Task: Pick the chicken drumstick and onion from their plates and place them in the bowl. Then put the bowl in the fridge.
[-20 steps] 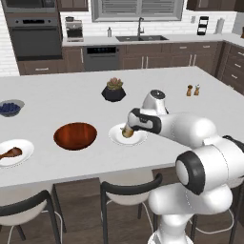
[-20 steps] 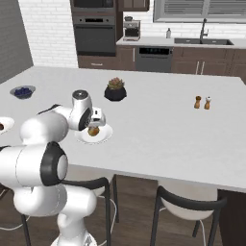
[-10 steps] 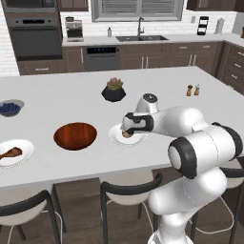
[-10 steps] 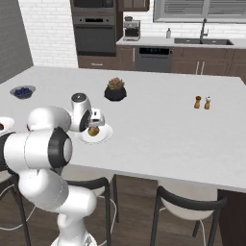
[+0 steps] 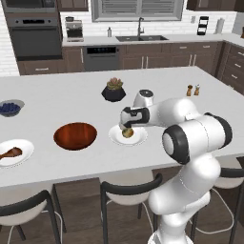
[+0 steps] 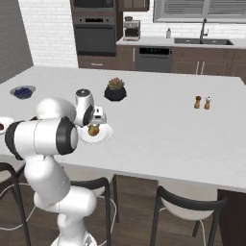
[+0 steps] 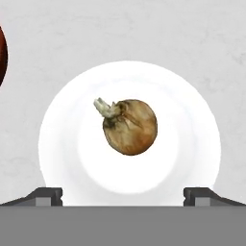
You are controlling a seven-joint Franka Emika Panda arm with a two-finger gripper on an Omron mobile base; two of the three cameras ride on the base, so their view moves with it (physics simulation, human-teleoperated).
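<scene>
On the white island counter (image 5: pixel 71 102), the onion (image 7: pixel 129 127) is lying in the middle of a round white plate (image 7: pixel 62 125), its stem end pointing toward the upper left of the hand view. Directly above it the gripper (image 5: pixel 127 127) is hovering with its jaws standing wide apart, one dark fingertip (image 7: pixel 45 196) showing at each side of the plate's near rim and nothing sitting between them. From the right base view the gripper (image 6: pixel 96 123) is hanging just over the onion (image 6: pixel 93 130) without touching it.

Just beside this plate (image 5: pixel 138 138), to its left in the left base view, the reddish-brown wooden bowl (image 5: pixel 75 136) is sitting empty on the counter. Farther left, near the counter's edge, the chicken drumstick (image 5: pixel 10 153) is resting on a second white plate (image 5: pixel 25 150), well apart from the gripper.

Behind the bowl and plate, a black succulent pot (image 5: pixel 114 90) is standing on the counter, and a small grey bowl of blueberries (image 5: pixel 9 107) is sitting at the far left. Two small shakers (image 5: pixel 193 90) are standing together toward the right side of the counter.
</scene>
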